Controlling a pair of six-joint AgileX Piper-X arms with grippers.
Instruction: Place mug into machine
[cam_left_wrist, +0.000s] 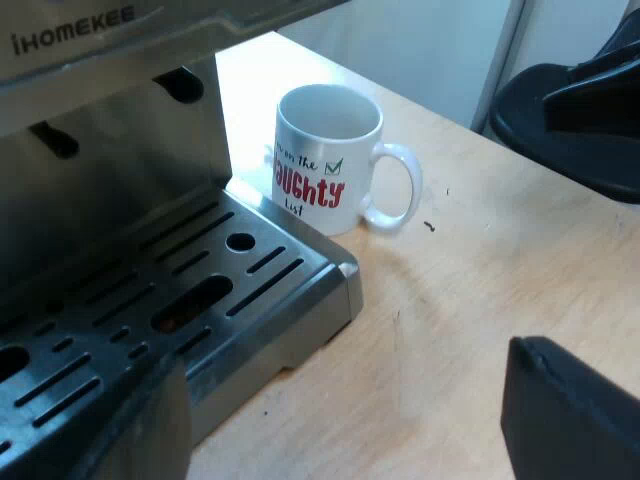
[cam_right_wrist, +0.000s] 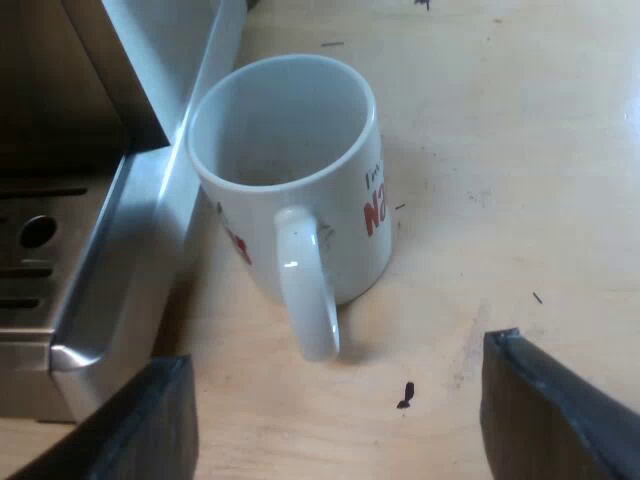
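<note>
Found mug (cam_left_wrist: 325, 160) upright on the wooden table (cam_left_wrist: 480, 290), not on the espresso machine (cam_left_wrist: 100, 130) but just beside the outer edge of its drip tray (cam_left_wrist: 190, 300). Could not settle whether mug wall and tray edge touch. Noted mug empty, mouth up, handle (cam_right_wrist: 305, 290) turned away from the tray.

Recorded left gripper (cam_left_wrist: 350, 420) spread wide, holding nothing, over the tray's outer corner and the table beside it, short of the mug. Recorded right gripper (cam_right_wrist: 345, 420) likewise spread wide and empty, on the handle side of the mug, away from the tray.

Judged task not begun: mug yet to be lifted onto the tray grille at the machine's front.

Assessed mug as glazed ceramic: rigid, moderately heavy, smooth and apt to slip, liable to chip if knocked against the tray's steel edge. Recommend taking hold across the rim wall, one finger inside and one outside, on the side away from the tray, or else across the handle loop. Expect less twisting from the rim hold. Advise lifting clear of the tray lip before carrying over the grille.
</note>
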